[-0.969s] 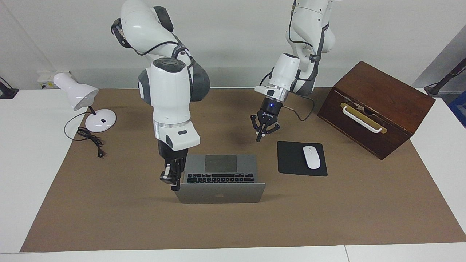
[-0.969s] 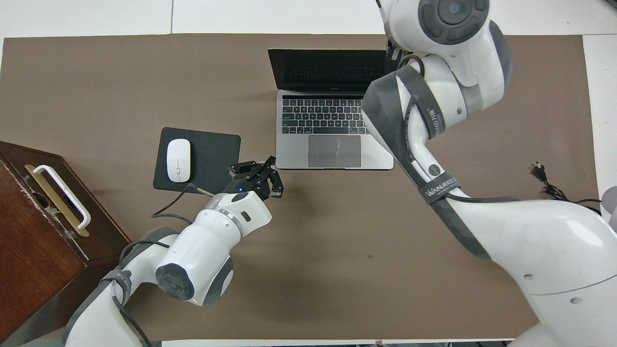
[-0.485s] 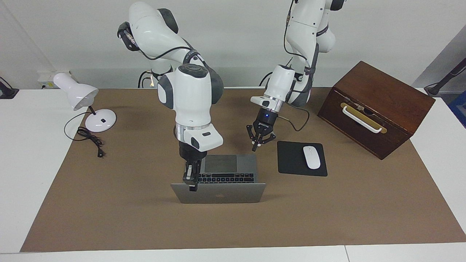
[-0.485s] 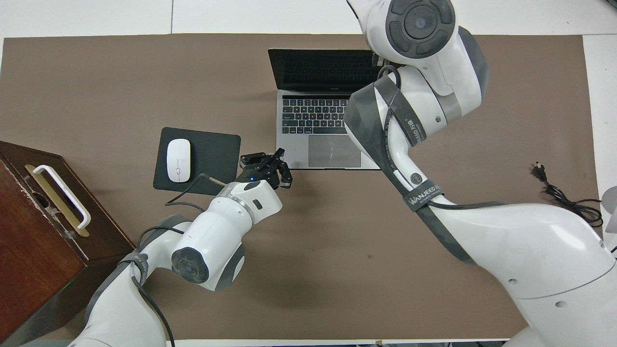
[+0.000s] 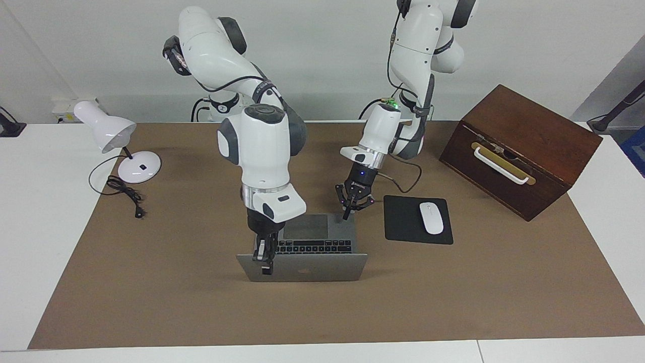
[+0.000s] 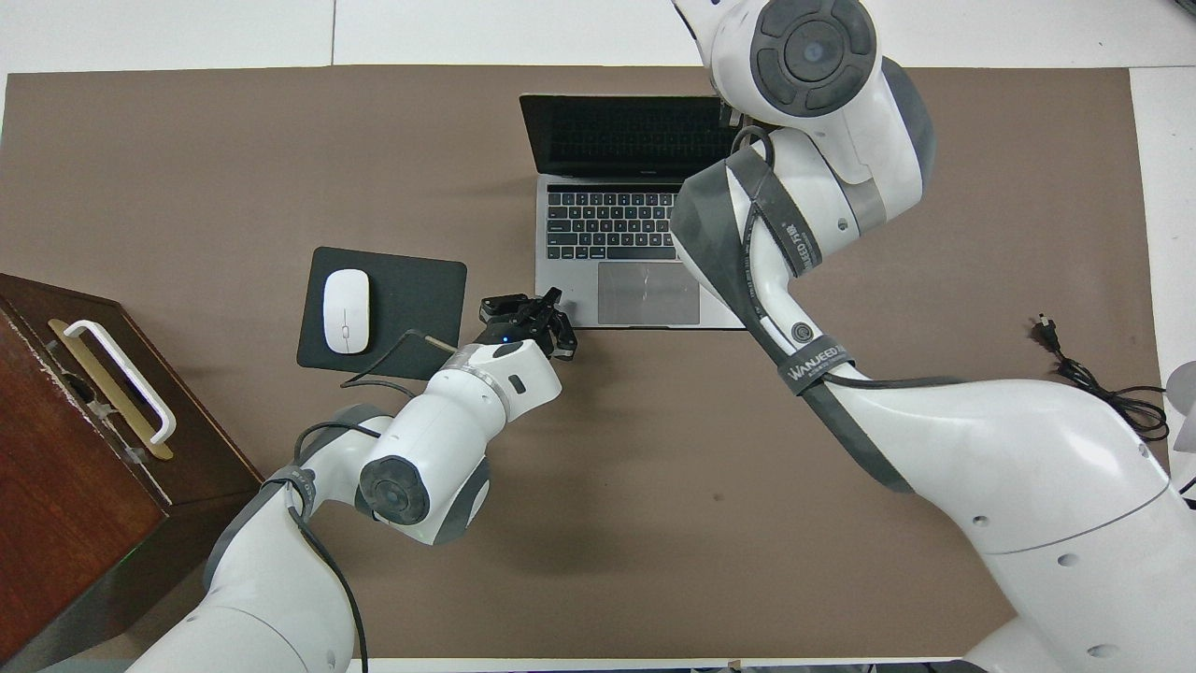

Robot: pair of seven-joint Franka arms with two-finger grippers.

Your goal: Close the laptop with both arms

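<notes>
The silver-grey laptop (image 5: 322, 269) stands open on the brown mat, its lid upright with the logo side turned away from the robots; its keyboard (image 6: 607, 224) and trackpad show in the overhead view. My right gripper (image 5: 263, 262) hangs at the lid's top edge, near the corner toward the right arm's end, with its tip in front of the lid's outer face. In the overhead view it is hidden under its own wrist. My left gripper (image 5: 346, 216) (image 6: 547, 304) is shut, pointing down at the laptop base's corner nearest the robots, beside the trackpad.
A black mouse pad (image 5: 403, 224) with a white mouse (image 5: 431, 218) lies beside the laptop toward the left arm's end. A brown wooden box (image 5: 519, 146) stands past it. A white desk lamp (image 5: 118, 136) and its cord (image 5: 126, 194) sit at the right arm's end.
My right gripper moved from beside the laptop's side edge onto the lid's top edge. My left gripper came down from over the bare mat to the laptop base's near corner.
</notes>
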